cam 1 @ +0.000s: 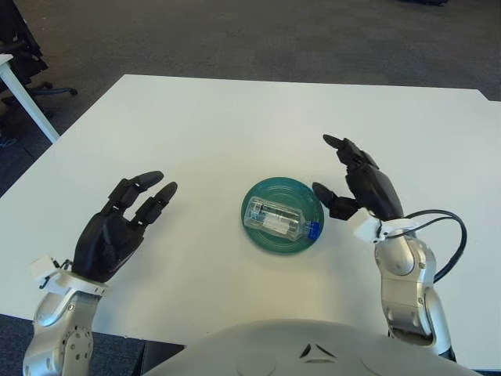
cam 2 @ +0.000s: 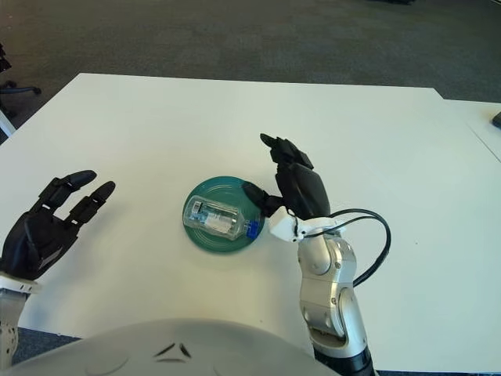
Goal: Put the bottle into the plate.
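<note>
One white table (cam 1: pixel 235 117) fills most of both views, its top plain and matte; beyond its far edge lies dark grey carpet (cam 1: pixel 258 31); at the upper left corner of the left eye view stand the base of a black office chair (cam 1: pixel 31 74) and a white leg of a second table (cam 1: pixel 27 102); a sliver of another white surface (cam 2: pixel 477 129) shows at the right edge of the right eye view; the robot's pale grey torso (cam 1: pixel 313 348) curves across the bottom of the frame. Right hand (cam 1: pixel 364 184): black, three-fingered, raised just beside the right rim of the plate; fingers spread and loosely extended, the upper ones pointing away from the robot, the thumb angled toward the plate's edge; it grips nothing, and whether the thumb tip touches the rim cannot be told; a black cable (cam 1: pixel 446 235) loops out from its silver wrist. Left hand (cam 1: pixel 117 223): black, showing well apart to the left of the plate, fingers open and stretched forward, holding nothing. Plate (cam 1: pixel 262 235): round, dark teal green, near the middle of the table toward the robot's side. Bottle (cam 1: pixel 274 218): small, clear plastic with a printed label and a blue cap, lying on its side inside the plate, cap end toward the right hand, body wholly within the rim.
</note>
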